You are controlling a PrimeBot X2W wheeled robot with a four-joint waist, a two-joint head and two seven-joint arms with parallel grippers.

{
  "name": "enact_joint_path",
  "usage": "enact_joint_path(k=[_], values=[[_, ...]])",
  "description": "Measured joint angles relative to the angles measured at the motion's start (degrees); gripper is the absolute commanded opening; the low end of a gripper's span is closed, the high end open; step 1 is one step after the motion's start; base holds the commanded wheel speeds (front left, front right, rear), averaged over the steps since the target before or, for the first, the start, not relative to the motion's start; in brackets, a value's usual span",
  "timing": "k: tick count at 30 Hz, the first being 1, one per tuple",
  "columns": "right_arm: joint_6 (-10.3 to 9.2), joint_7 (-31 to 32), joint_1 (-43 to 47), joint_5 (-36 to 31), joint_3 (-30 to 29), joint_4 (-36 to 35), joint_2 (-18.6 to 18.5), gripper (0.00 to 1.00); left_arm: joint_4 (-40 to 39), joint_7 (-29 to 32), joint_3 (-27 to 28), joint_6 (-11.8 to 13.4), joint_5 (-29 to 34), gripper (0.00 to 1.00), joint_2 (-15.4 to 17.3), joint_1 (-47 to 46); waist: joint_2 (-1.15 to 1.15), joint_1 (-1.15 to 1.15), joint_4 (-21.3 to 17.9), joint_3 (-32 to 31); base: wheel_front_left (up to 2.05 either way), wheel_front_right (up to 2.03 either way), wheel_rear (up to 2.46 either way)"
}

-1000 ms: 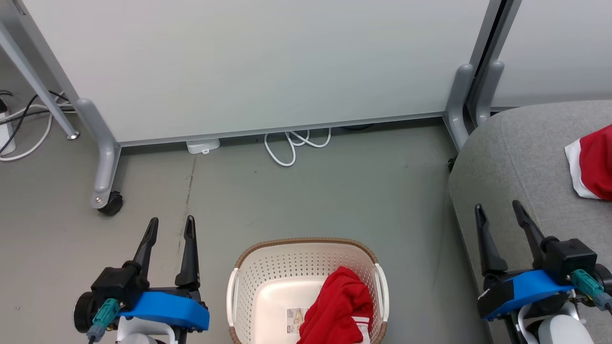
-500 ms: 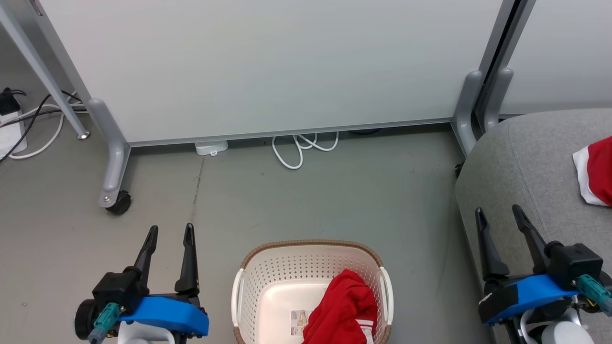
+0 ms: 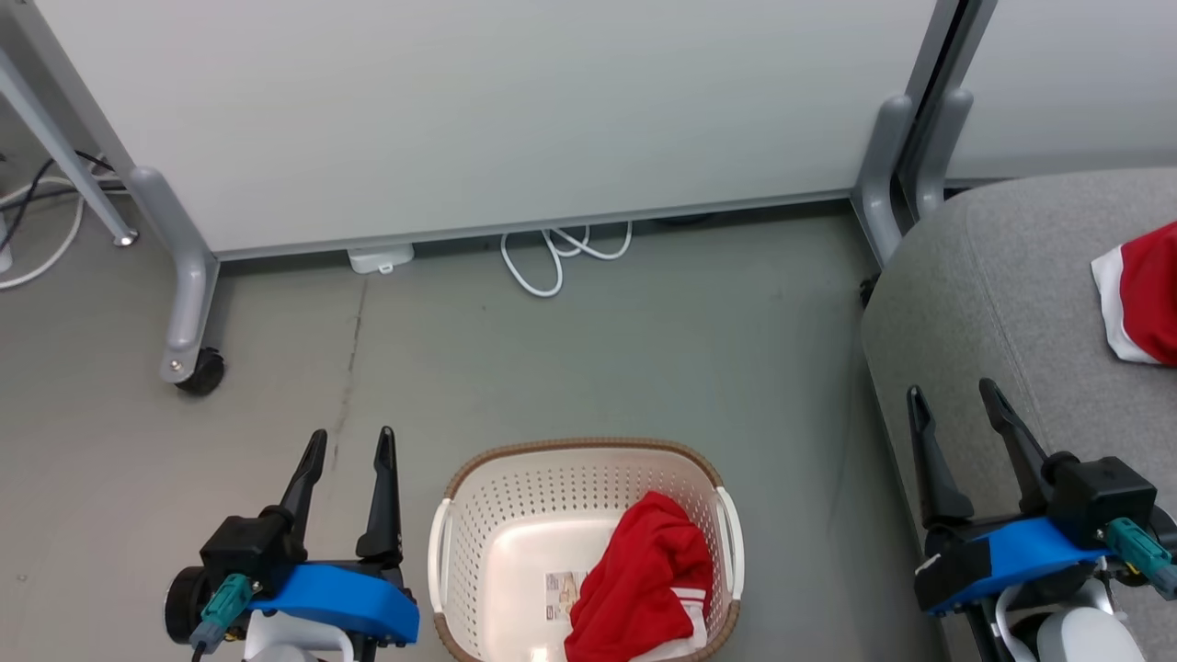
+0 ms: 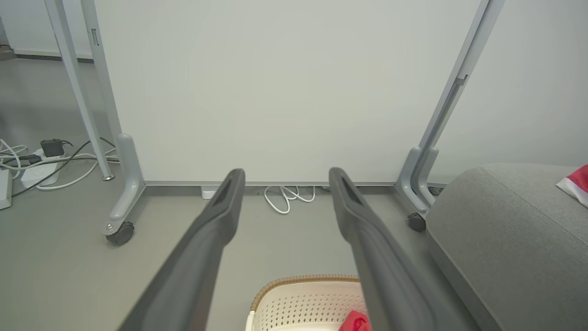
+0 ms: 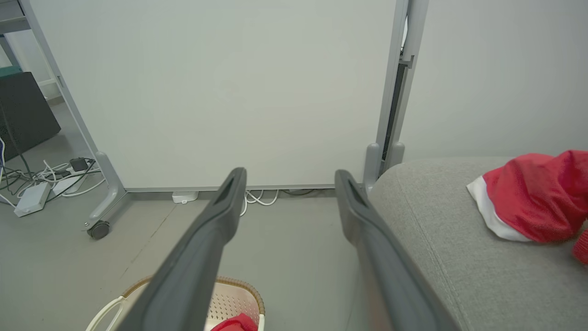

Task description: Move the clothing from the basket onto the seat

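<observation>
Since half a second ago the whole head view has slid, so the camera has turned; measured against the basket (image 3: 579, 447), the left end effector (image 3: 352, 432) now stands nearer its left handle (image 3: 436, 561), while the right end effector (image 3: 949, 386) keeps its place at the edge of the seat (image 3: 993, 276). Both end effectors are released, their long dark tapering fingers (image 3: 382, 496) spread wide with nothing between them; each sits on a blue moulded mount (image 3: 336, 598).

The basket is cream plastic, rounded-rectangular, its walls pierced with rows of small holes, its rim brown and woven-looking, with two white loop handles; one printed label (image 3: 559, 593) lies on its smooth bottom. Two red garments are in sight: the crumpled garment (image 3: 639, 579), soft, white-striped at one hem, lies heaped in the basket's right half, partly over the label; the other garment (image 3: 1145, 294), with a white band, lies on the seat, well apart from the basket. The seat is one broad cushion of light grey woven cloth with a rounded corner.

The floor (image 3: 598, 368) is smooth dull grey, scuffed; the basket stands on it to the left of the seat, apart from it. Behind stand two pale partition panels (image 3: 506, 119) on grey metal feet; one white cable (image 3: 552, 262) lies looped under the nearer panel.
</observation>
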Motion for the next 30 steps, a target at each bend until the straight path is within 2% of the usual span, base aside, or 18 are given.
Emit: enact_joint_path(k=[8, 19, 26, 30], values=[[0.0, 0.5, -2.8, -0.6, 1.6, -2.7, 0.0, 1.0, 1.9, 0.0, -2.8, 0.0, -0.7, 1.0, -0.3, -2.9, 0.0, 0.0, -1.6, 4.8, 0.0, 0.0, 0.0], [0.0, 0.0, -10.6, -0.5, 4.8, -8.2, 0.0, 1.0, 8.2, 0.0, -7.3, 0.0, -1.0, 1.0, -0.3, -14.7, 0.0, 0.01, -5.3, 17.6, 0.0, 0.0, 0.0], [0.0, -1.6, -16.4, 0.0, 7.6, -9.8, 0.0, 1.0, 14.8, 0.0, -12.3, 0.0, -1.7, 1.0, 2.5, -23.8, 0.0, 0.02, -9.5, 29.4, 0.0, 0.0, 0.0], [0.0, -2.3, -16.7, 0.1, 8.1, -9.4, 0.0, 1.0, 17.4, 0.0, -14.6, 0.0, -2.5, 1.0, 3.2, -25.9, 0.0, 0.02, -11.4, 33.0, 0.0, 0.0, 0.0]])
